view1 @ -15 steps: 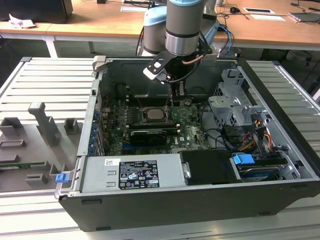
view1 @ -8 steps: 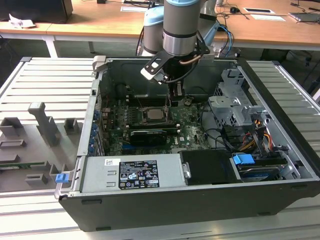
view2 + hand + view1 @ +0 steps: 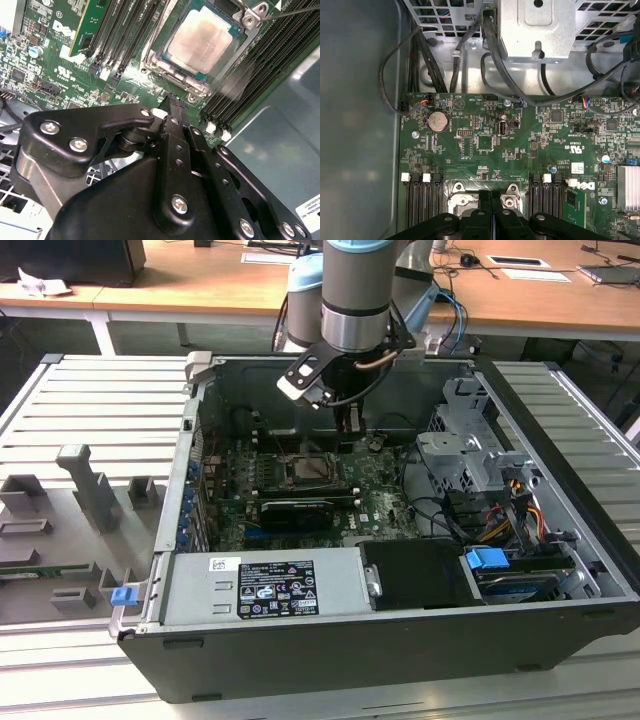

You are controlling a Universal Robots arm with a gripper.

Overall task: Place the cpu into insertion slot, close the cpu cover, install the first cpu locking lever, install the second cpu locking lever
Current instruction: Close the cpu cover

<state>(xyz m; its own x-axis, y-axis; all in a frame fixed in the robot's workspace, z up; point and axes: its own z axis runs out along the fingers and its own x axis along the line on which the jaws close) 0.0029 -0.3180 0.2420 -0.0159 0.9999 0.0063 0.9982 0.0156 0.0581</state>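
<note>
Tool (image 3: pixel 171 102) is pressed together, fingers tip to tip, and I can't see anything between them. It's down low over the motherboard (image 3: pixel 520 167) inside the open PC case (image 3: pixel 400 660). In the second wrist view the tips sit just beside the silvery rim of the insertion slot (image 3: pixel 170 70), clear of the chip itself. The cpu (image 3: pixel 202 40) is already lying flat in that slot, pale face up. In the exterior view it's close by, at about 7 o'clock from the tool. Black memory slots (image 3: pixel 125 30) flank the socket, and one of them carries a green stick (image 3: pixel 82 25). Further out in the exterior view, the drive cage (image 3: pixel 465 450) is at 3 o'clock and the power supply (image 3: pixel 265 585) at 6 o'clock. The case sits on a ribbed counter (image 3: pixel 90 410).
</note>
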